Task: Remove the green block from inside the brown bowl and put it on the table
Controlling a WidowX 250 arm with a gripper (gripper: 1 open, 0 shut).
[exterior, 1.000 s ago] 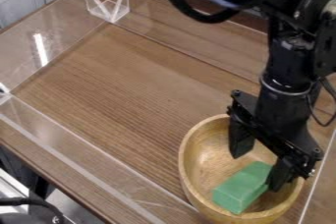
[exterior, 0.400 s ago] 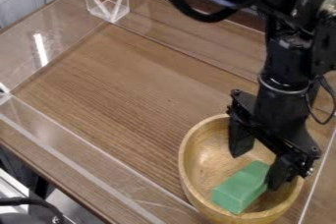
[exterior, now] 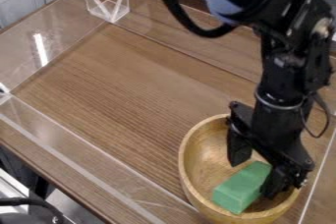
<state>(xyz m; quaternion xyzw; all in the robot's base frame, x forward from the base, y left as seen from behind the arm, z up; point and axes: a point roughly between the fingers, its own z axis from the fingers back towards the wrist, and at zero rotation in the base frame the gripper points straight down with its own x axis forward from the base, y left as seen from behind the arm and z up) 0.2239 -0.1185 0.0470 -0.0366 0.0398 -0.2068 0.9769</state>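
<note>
Green block (exterior: 245,188) is the thing to get out. It lies inside the brown bowl (exterior: 201,145), down near the side at about 5 o'clock. The bowl sits on the counter (exterior: 132,90) in the corner at about 5 o'clock of the picture.

The end effector (exterior: 268,164) hangs over the bowl and points straight down. Its jaws are spread wide and hold nothing. One dark finger (exterior: 242,144) is at about 12 o'clock from the block. The other is at about 2 o'clock from it, very close to the block's far end. I cannot tell if it touches.

The step now, I think, is to go down and pinch the block. To do it well, the arm should get the block right in the middle of the two fingers first. Then it should go down slowly, so the tips do not bump the bowl's floor or its thick rim. The jaws should close on the block's long flat sides, not on a corner, or it may twist and slip out. After that it should lift straight up, high over the rim, before it moves toward the bare wood at about 10 o'clock.
</note>
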